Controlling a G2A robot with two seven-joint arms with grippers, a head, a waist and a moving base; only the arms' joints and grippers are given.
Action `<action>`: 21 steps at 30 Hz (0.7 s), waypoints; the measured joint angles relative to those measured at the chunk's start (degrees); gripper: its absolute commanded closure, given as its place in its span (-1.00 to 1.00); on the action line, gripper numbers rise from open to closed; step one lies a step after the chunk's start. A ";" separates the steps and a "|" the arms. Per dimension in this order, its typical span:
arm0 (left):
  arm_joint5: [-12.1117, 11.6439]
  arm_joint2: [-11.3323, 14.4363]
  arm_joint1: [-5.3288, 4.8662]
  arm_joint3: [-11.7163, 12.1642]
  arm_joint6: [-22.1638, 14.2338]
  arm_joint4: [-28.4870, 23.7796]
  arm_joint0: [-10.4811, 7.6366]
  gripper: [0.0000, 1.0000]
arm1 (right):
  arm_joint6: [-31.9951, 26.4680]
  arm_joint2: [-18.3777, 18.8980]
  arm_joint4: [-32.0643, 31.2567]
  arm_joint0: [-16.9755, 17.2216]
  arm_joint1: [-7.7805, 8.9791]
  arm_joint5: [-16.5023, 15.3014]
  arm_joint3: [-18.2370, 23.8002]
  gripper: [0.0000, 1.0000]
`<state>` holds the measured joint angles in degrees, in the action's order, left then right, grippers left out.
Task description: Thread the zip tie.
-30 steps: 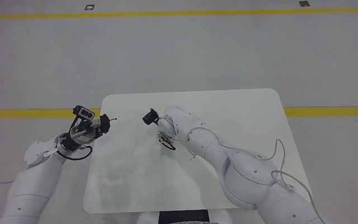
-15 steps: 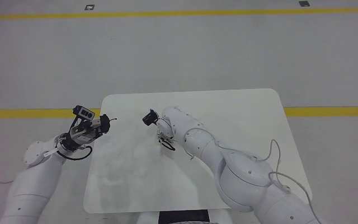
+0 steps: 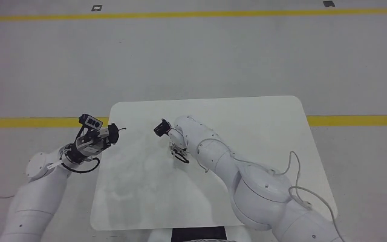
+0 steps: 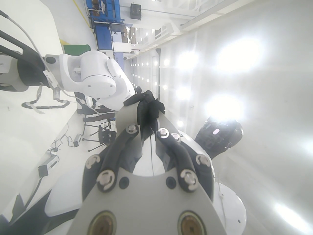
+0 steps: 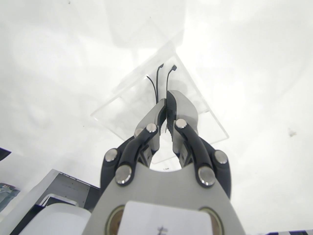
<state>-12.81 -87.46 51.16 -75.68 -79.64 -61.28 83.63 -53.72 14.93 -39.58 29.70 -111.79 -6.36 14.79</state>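
**Both fingers closed on black strands over the table**

In the right wrist view the right gripper (image 5: 166,100) fills the lower centre of the frame. Its fingers are pressed together on a black plastic zip tie (image 5: 157,84). Past the fingertips, two dark strands with small square heads rise toward the middle of the frame. I cannot tell whether they are one tie or two. Behind them lies a clear square plastic sheet (image 5: 203,123), flat on the white surface.

In the left wrist view the left gripper (image 4: 148,102) sits at lower centre. Its fingers are closed on a thin black strand (image 4: 153,152), which runs back between them toward the wrist.

In the top view the left gripper is at centre left, just off the left edge of the white rounded table (image 3: 260,121), and a dark tip pokes out toward the table. The white right arm (image 3: 205,148) lies across the middle of the frame, over the table. Farther up the frame, a yellow floor line (image 3: 181,14) crosses the grey floor.
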 measured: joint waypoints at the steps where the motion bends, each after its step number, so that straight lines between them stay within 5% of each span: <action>1: 0.00 0.00 0.00 0.00 0.00 0.00 0.00 1.00 | -0.02 0.06 -0.10 -0.01 -0.09 -0.04 -0.14 1.00; 21: 0.00 0.00 0.00 0.00 0.00 0.00 0.00 1.00 | 0.19 1.59 -2.05 -0.20 -1.34 -0.85 -2.20 0.82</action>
<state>-12.81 -87.46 51.16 -75.68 -79.64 -61.28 83.63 -53.52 16.52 -41.63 29.51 -113.13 -7.22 12.59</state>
